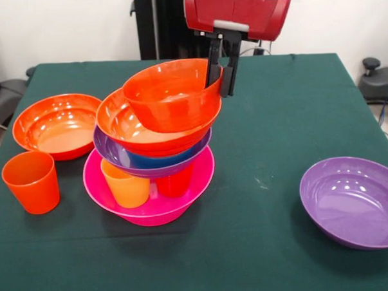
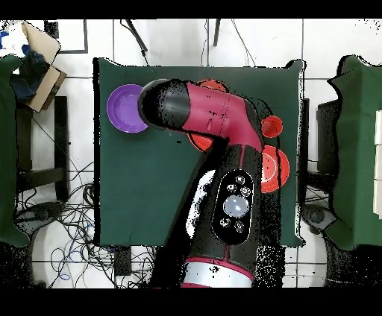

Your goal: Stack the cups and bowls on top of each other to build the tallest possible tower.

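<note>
Cups and bowls spread across the green table [image 1: 280, 200], taken here from left to right in the front view. Farthest left of the gripper [image 1: 221, 86] and lower down stands an orange-red cup [image 1: 31, 181], upright and alone. Just behind it, still well left of the gripper, rests a wide orange bowl [image 1: 56, 126], open side up. Below and slightly left of the gripper rises the tower [image 1: 152, 147]: the big pink bowl [image 1: 151, 189] is its base, holding an orange cup [image 1: 125, 182] and a red cup [image 1: 175, 182]; above them sit a purple bowl [image 1: 120, 155], a blue bowl [image 1: 162, 160] and another wide orange bowl [image 1: 125, 126]. On top, tilted, is a small orange bowl [image 1: 172, 95]. The gripper's two dark fingers are nearly closed, pinching that bowl's right rim between them. Far right of the gripper and lower, well apart from the tower, lies a second purple bowl [image 1: 354, 201]. From overhead the arm [image 2: 224, 149] hides most of the tower.
</note>
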You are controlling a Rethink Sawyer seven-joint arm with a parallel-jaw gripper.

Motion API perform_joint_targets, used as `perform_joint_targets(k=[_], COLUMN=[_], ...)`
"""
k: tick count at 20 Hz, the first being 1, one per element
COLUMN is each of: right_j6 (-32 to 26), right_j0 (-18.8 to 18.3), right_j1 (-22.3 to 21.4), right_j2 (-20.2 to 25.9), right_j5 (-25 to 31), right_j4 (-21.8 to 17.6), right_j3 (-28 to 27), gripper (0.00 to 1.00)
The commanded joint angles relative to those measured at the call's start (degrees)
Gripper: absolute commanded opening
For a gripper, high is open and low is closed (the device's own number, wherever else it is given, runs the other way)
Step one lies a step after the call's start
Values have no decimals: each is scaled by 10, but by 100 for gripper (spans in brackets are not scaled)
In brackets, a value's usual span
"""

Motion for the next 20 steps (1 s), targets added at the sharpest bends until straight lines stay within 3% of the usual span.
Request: perform_joint_targets(k=[1,8,20], right_j6=[116,113,113], right_j0=[26,34,30], right_j1=[40,37,34], right_j2=[-11,-35,-22], right_j5=[63,43,22], right_j4=[-21,-20,-5], right_j3=[22,48,80], gripper=[0,0,0])
